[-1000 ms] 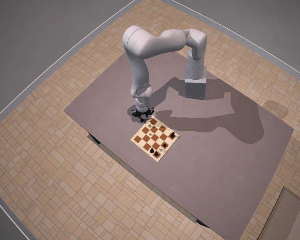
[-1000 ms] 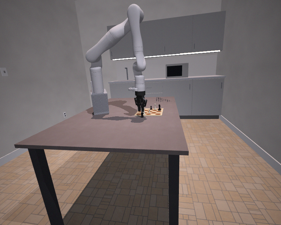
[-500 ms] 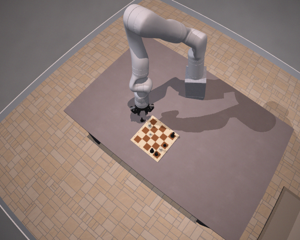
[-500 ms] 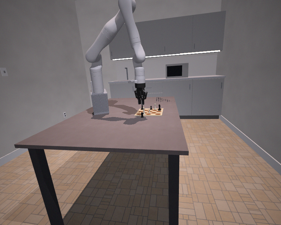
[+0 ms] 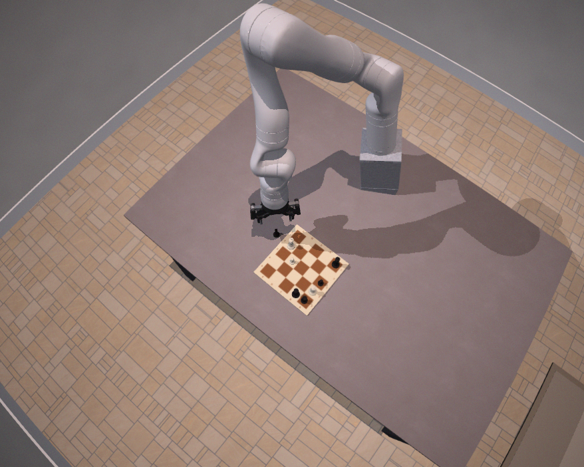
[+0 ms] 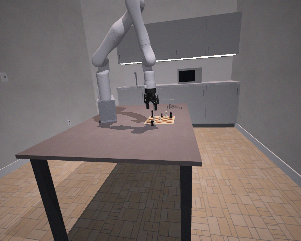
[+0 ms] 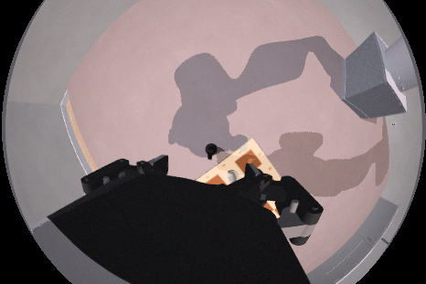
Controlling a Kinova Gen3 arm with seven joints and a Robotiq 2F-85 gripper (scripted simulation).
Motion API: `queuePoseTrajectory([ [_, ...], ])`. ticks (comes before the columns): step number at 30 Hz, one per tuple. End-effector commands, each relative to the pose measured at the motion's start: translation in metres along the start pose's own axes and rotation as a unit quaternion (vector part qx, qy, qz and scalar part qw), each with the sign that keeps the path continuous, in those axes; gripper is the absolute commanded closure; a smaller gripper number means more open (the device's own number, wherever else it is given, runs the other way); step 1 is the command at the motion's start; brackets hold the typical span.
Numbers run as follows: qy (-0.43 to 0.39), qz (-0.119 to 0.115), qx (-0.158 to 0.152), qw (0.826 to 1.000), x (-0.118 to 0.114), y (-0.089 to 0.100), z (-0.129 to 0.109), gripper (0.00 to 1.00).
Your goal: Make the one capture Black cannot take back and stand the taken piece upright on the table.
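Observation:
A small black pawn (image 5: 276, 232) stands upright on the table just off the far-left corner of the chessboard (image 5: 301, 269); it also shows in the exterior view (image 6: 152, 123) and in the wrist view (image 7: 211, 149). My gripper (image 5: 275, 211) hangs well above it, open and empty, also seen in the exterior view (image 6: 151, 105). On the board stand white pieces (image 5: 291, 244), (image 5: 292, 261), (image 5: 312, 290) and black pieces (image 5: 335, 261), (image 5: 320, 283), (image 5: 296, 293), (image 5: 304, 300).
The arm's grey base block (image 5: 380, 163) stands on the table behind the board. The table's near-left edge runs close to the board. A counter with cabinets and a microwave (image 6: 189, 75) lines the back wall.

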State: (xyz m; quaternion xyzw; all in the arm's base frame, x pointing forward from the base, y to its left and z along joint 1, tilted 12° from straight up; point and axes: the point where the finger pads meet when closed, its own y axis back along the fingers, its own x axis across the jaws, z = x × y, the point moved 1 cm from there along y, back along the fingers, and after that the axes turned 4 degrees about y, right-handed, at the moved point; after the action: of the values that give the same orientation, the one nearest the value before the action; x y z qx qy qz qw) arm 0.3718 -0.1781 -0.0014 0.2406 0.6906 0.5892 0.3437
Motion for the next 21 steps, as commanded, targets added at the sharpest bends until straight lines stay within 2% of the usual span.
queuePoseTrajectory([
  [1,0.0,-0.001,0.0,1.0,-0.0005,0.0006,0.0003,0.0],
  [14,-0.003,-0.001,0.0,1.0,-0.0003,0.0006,0.0003,0.0],
  [21,-0.038,0.001,0.002,0.999,0.0015,0.0009,0.0005,0.0],
])
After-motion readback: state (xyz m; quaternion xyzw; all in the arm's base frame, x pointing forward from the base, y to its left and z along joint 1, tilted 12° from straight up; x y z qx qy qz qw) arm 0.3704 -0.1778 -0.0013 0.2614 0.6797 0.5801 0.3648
